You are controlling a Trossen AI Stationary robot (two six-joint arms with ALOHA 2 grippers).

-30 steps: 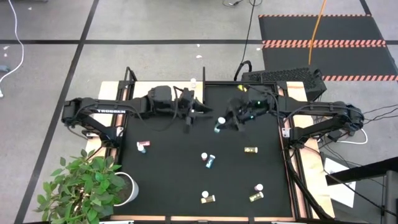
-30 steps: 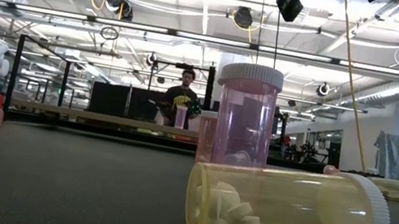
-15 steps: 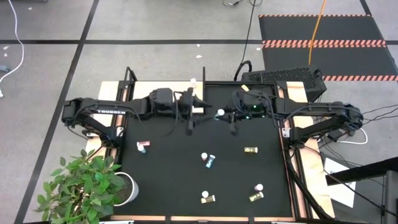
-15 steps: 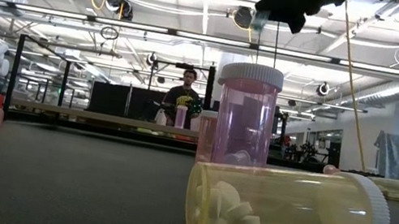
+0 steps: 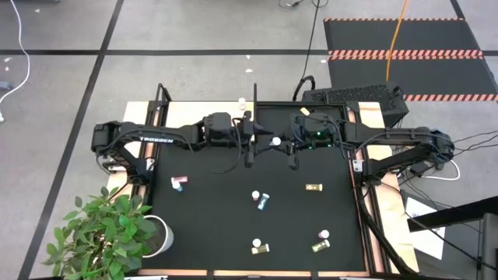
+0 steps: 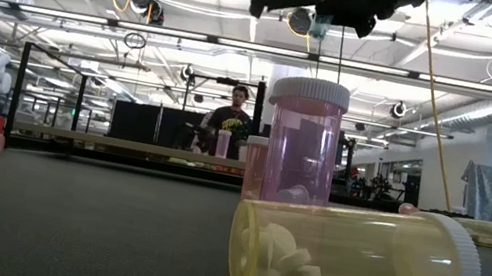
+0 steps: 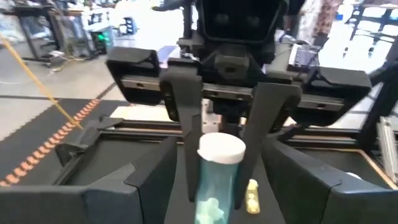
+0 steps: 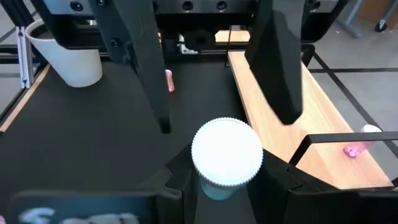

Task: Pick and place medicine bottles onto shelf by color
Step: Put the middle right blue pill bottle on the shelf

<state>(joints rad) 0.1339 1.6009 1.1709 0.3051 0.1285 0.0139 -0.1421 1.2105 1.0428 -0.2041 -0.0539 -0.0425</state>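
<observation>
Light blue bottle (image 5: 275, 142), white cap, gripped between jaws of right gripper (image 5: 279, 145), raised above far middle of black mat (image 5: 233, 210). Left gripper (image 5: 250, 148) facing it, just beside, jaws spread wide. "TROSSEN" read on left arm (image 5: 156, 138). Shelf (image 8: 292, 146) seen alongside mat on counter, pink bottle (image 8: 352, 150) standing on it.

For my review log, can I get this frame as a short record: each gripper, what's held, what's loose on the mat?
right gripper: above the far middle of the mat, shut on the blue bottle, white cap up
left gripper: open, facing the held bottle, a finger on either side of it, not gripping
loose on mat: several pink/purple bottles, two more blue bottles, three yellow bottles
phase: looks like a handover between the arms, not yet completed
</observation>
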